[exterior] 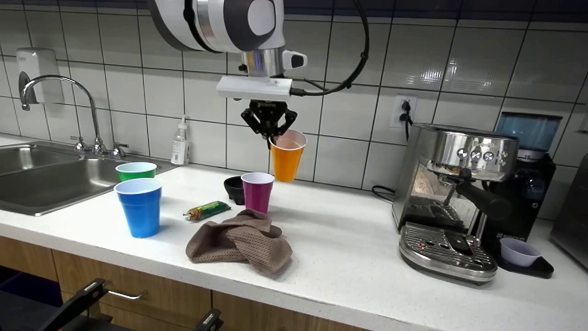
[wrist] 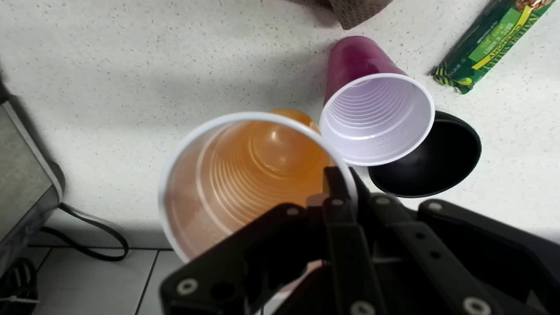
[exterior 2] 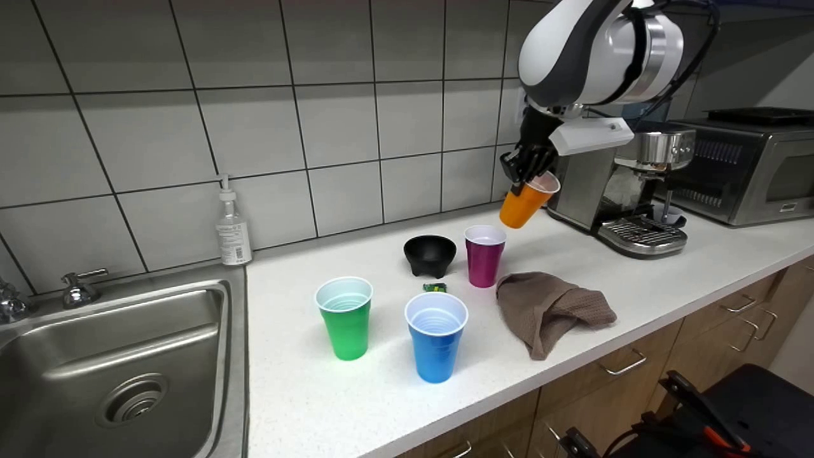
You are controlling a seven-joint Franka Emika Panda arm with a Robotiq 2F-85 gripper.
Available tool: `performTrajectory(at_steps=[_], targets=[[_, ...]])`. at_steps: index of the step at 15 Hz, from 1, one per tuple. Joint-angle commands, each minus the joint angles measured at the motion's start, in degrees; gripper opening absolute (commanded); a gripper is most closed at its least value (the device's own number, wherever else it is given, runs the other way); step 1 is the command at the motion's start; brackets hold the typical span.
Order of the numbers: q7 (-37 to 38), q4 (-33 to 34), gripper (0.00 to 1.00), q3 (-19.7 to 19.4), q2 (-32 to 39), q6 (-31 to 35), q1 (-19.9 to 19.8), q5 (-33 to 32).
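My gripper (exterior: 272,138) is shut on the rim wall of an orange cup (exterior: 287,162) and holds it above the counter. One fingertip is inside the cup and one outside, as the wrist view shows at the fingers (wrist: 343,183). The orange cup (exterior 2: 524,207) is tilted in an exterior view; its inside (wrist: 262,166) looks empty. A purple cup (exterior: 258,195) stands upright just below and beside it. A black bowl (exterior 2: 430,256) stands next to the purple cup. A brown cloth (exterior: 241,241) lies crumpled in front of the purple cup.
A blue cup (exterior 2: 436,343) and a green cup (exterior 2: 346,324) stand near the sink (exterior 2: 222,381). A green-wrapped bar (exterior: 209,210) lies on the counter. A soap bottle (exterior: 180,145) stands by the tiled wall. An espresso machine (exterior: 452,193) stands on the opposite side from the sink.
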Motion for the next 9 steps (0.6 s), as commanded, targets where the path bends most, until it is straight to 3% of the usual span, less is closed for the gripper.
performTrajectory(at_steps=[1,9], targets=[[3.6,2.4,0.01,1.6,1.3,-1.7,-0.4,-2.1],[8.1,4.6,0.01,3.9,3.3,-2.2,0.2,-5.2]])
